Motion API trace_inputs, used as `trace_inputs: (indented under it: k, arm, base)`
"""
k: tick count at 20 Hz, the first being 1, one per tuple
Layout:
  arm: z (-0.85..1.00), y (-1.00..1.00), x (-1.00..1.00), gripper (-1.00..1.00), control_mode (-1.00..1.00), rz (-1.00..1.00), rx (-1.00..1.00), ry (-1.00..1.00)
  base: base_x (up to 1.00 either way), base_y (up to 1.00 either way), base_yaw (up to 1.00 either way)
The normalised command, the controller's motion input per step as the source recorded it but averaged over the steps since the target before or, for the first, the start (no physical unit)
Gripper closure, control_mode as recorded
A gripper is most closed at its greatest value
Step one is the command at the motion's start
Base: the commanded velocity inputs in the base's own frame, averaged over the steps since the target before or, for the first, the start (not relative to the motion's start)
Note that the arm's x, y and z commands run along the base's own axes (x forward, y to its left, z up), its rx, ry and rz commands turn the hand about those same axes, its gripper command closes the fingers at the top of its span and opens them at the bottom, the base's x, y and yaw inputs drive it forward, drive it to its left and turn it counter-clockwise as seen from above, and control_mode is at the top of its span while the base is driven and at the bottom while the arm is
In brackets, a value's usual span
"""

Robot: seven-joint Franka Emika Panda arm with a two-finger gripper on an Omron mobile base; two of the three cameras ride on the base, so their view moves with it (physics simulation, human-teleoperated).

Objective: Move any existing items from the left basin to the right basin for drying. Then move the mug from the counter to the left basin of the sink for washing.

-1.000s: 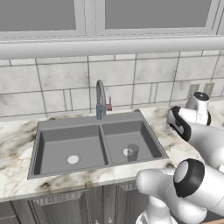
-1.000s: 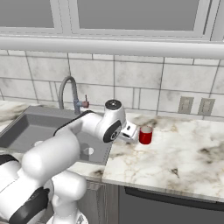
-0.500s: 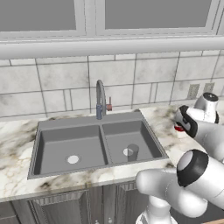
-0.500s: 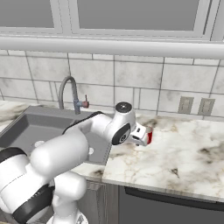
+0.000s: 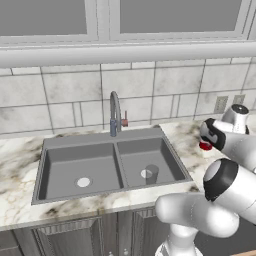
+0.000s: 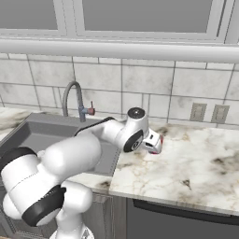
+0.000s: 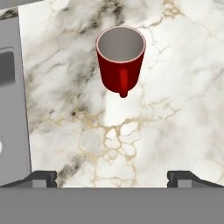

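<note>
Gripper (image 7: pixel 112 177) hangs wide open above the red mug (image 7: pixel 120 59), holding nothing

Jaws are spread so the fingers can drop either side of the mug, which stands upright on the marble counter (image 7: pixel 175 109) just right of the sink (image 5: pixel 112 162), handle turned toward the hand. Grey cup (image 5: pixel 151 173) already sits in the sink's narrower right basin (image 5: pixel 162 152), so the wider left basin (image 5: pixel 65 165) looks free to take the mug. Faucet (image 5: pixel 115 112) rises behind the sink's divider; nothing appears to block the reach, though the handle may crowd one finger
</note>
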Motion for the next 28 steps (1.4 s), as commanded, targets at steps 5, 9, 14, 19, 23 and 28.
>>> trace_inputs:
  k: [5, 9, 14, 19, 23, 28]
  arm:
    - [-0.09, -0.08, 0.23, -1.00, -1.00, 0.03, 0.00, 0.00]
    - [-0.11, -0.12, 0.11, -1.00, -1.00, 0.00, 0.00, 0.00]
    - [-0.15, -0.10, 0.10, -1.00, -1.00, 0.00, 0.00, 0.00]
    - [-0.18, -0.05, 0.16, -1.00, -1.00, 0.00, 0.00, 0.00]
    - [-0.17, -0.07, 0.16, -1.00, -1.00, 0.01, 0.00, 0.00]
    - [-0.16, -0.11, 0.14, -1.00, -1.00, 0.01, 0.00, 0.00]
  base:
    - [0.00, 0.00, 0.00]
    - [0.00, 0.00, 0.00]
    - [0.00, 0.00, 0.00]
    - [0.00, 0.00, 0.00]
    - [0.00, 0.00, 0.00]
    - [0.00, 0.00, 0.00]
